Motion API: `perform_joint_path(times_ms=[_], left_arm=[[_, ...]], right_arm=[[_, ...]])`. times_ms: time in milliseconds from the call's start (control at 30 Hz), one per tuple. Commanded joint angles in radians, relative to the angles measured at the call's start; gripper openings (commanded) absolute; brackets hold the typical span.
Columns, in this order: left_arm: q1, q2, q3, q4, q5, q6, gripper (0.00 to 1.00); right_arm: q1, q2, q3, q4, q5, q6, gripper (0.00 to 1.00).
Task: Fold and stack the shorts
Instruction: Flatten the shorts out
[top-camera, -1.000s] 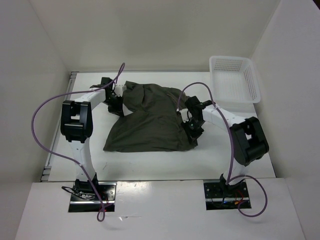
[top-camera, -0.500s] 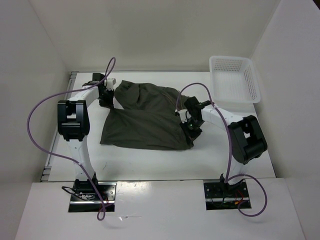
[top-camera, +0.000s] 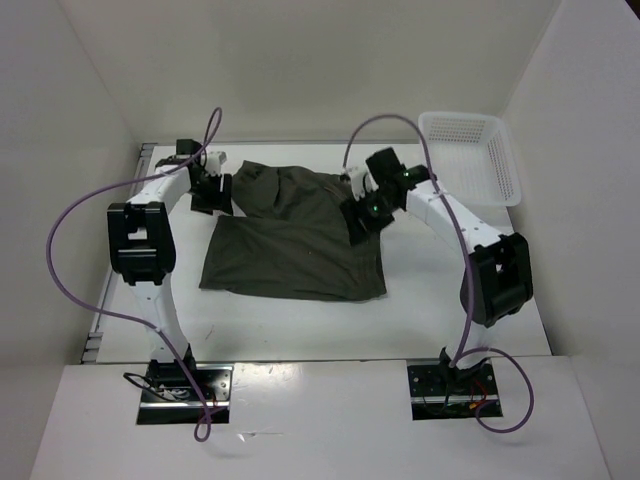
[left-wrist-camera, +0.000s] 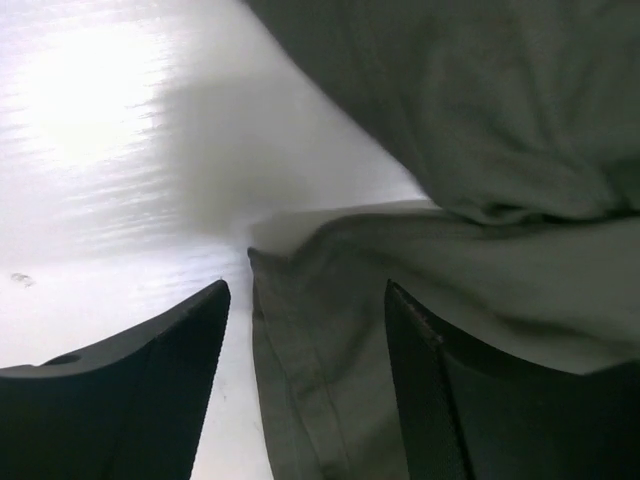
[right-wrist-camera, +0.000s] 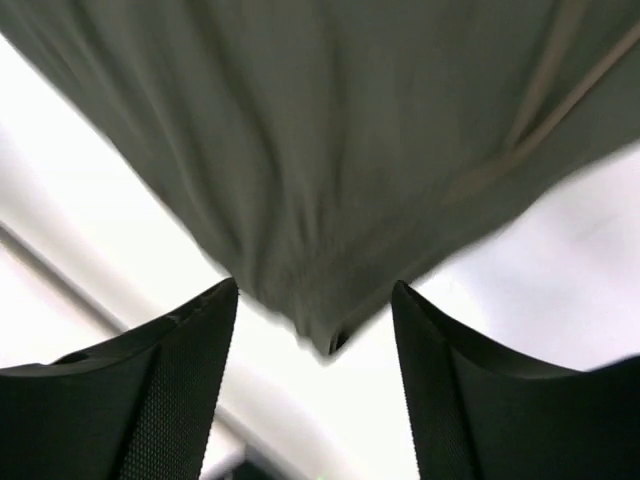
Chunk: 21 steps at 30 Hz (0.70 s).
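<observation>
While shorts (top-camera: 290, 250) lie on table (top-camera: 440, 300), left gripper (top-camera: 213, 192) hovers at far-left corner, fingers apart, nothing held; right gripper (top-camera: 362, 213) at far-right edge, fingers apart too.

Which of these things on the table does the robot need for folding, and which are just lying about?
Part of the job:
- shorts, lying on the table
- left gripper and right gripper, both open at the cloth's far corners

Lying about:
- white basket, far right corner, apart from the shorts
</observation>
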<state>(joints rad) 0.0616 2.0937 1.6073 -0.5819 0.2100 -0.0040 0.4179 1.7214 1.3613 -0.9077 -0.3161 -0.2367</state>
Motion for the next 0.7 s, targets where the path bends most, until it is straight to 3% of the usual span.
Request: perform_joint_path(times_ms=[0, 100, 200, 300, 533, 667], left_arm=[[0.012, -0.080, 0.180, -0.045, 0.064, 0.004, 0.71], [-0.015, 0.024, 0.296, -0.056, 0.075, 0.004, 0.71], [-0.071, 0.144, 0.408, -0.056, 0.019, 0.004, 0.71], [-0.100, 0.227, 0.479, -0.033, -0.041, 0.004, 0.72], [-0.100, 0.331, 0.565, -0.019, -0.063, 0.004, 0.74], [-0.100, 0.341, 0.574, -0.019, -0.063, 0.004, 0.73]], right_arm=[[-0.005, -0.046, 0.249, 0.105, -0.063, 0.097, 0.69], [-0.005, -0.025, 0.259, 0.338, 0.056, 0.225, 0.70], [-0.005, 0.070, 0.259, 0.455, 0.229, 0.257, 0.58], [-0.016, 0.151, 0.259, 0.528, 0.331, 0.289, 0.55], [-0.064, 0.314, 0.366, 0.567, 0.515, 0.361, 0.47], [-0.073, 0.389, 0.429, 0.587, 0.542, 0.370, 0.46]])
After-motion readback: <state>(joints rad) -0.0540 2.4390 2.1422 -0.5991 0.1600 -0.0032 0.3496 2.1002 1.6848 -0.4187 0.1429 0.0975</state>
